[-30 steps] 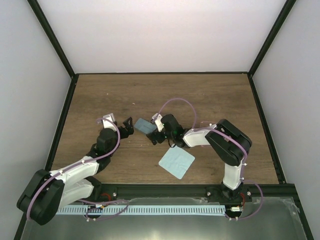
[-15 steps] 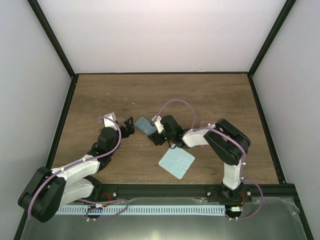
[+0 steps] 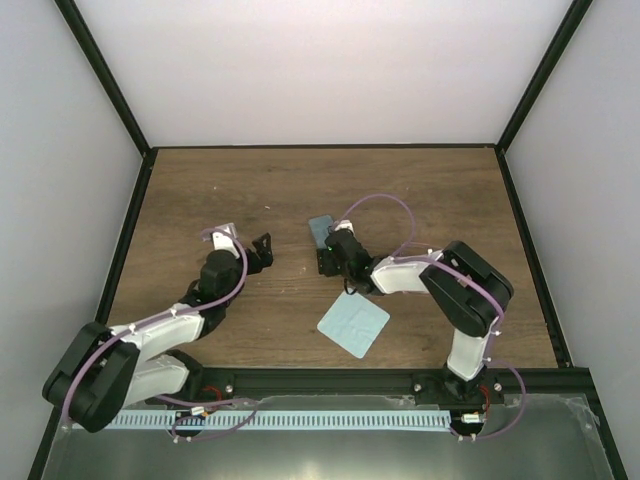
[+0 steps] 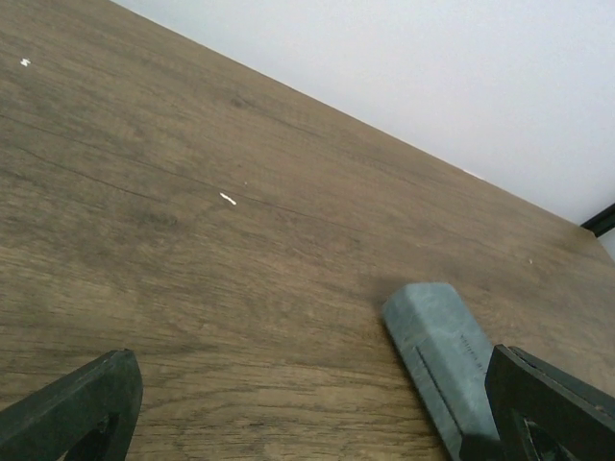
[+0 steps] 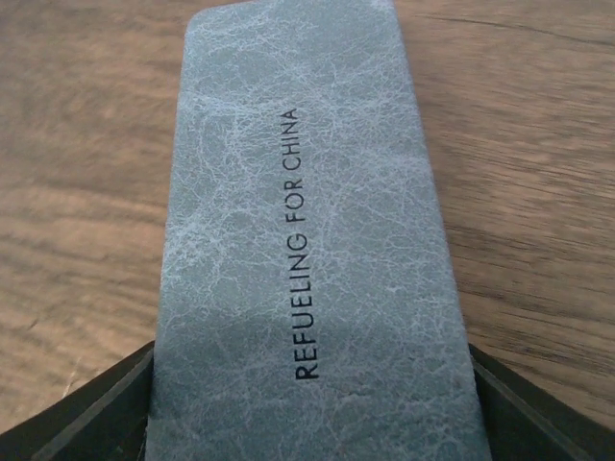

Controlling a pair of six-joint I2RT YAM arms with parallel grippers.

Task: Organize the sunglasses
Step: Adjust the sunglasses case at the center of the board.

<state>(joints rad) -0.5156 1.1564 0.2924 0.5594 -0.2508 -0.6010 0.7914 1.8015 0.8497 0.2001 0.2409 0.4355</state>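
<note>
case (image 5: 306, 240) between right fingers (image 5: 86, 408)

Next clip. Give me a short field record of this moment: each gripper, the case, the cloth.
left gripper: open, empty, well above the table, left of the case
right gripper: closed on the near end of the glasses case
glasses case: blue-grey, printed REFUELING FOR CHINA, mid-table
cleaning cloth: light blue, lying flat nearer the arm bases, apart from the case
</note>
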